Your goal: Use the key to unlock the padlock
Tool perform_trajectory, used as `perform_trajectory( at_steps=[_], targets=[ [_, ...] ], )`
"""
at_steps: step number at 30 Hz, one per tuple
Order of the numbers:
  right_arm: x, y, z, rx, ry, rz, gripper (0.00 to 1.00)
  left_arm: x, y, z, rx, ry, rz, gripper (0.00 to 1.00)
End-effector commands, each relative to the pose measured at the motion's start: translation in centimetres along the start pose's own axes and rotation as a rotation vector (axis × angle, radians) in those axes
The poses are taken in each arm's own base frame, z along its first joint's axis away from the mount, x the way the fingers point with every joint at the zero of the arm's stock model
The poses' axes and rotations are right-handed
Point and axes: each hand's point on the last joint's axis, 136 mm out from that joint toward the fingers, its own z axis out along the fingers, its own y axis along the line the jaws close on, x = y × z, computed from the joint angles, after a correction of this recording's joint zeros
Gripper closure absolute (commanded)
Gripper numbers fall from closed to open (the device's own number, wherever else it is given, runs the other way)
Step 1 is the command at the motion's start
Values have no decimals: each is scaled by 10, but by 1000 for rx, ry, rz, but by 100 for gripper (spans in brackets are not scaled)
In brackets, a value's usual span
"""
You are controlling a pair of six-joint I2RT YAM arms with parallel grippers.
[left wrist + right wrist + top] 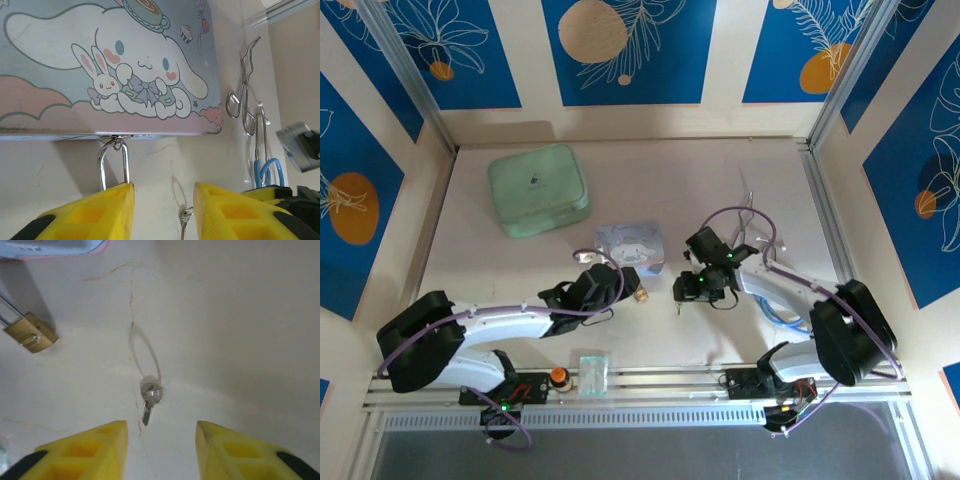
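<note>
Just ahead, between parted right jaws: key (149,402), untouched.

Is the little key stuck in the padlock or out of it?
Out. The key lies flat on the table by itself, apart from the brass padlock.

A pale cream, matt tabletop (740,190) forms the floor of the booth, evenly lit, with only soft shadows on it. Seen close, fine brownish hairline cracks (132,305) run across it. Behind the tabletop rises a cream back wall (722,50) carrying blue panels (660,60) printed with white line-drawn leaves and orange discs. A matching left wall (350,130) and right wall (910,150) flank it. Silver aluminium posts (410,80) (850,75) stand at its far corners, and a silver aluminium rail (660,375) runs along its near edge.
</note>
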Motion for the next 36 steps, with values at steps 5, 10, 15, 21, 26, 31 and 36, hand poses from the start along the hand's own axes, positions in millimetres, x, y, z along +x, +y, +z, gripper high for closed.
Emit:
perform_trajectory(
  at_steps=[5,10,15,21,26,31,36],
  targets=[
    [-7,-1,16,79,27,61,62,-2,-7,-4,25,-13,-13,63],
    [-2,-2,22,77,51,87,65,-5,-3,-8,15,-29,-15,62],
    [0,0,30,75,70,96,70,-7,-2,-10,12,-36,-14,62],
    [8,1,33,85,95,91,71,-7,-1,-12,8,-38,-15,61],
    [8,8,34,50,97,96,87,-9,2,-14,0,-47,-16,61],
    [12,12,28,34,84,95,96,-10,1,-15,-5,-51,-8,61],
    [11,13,13,18,52,92,99,-11,1,-14,0,-52,-11,61]
  ],
)
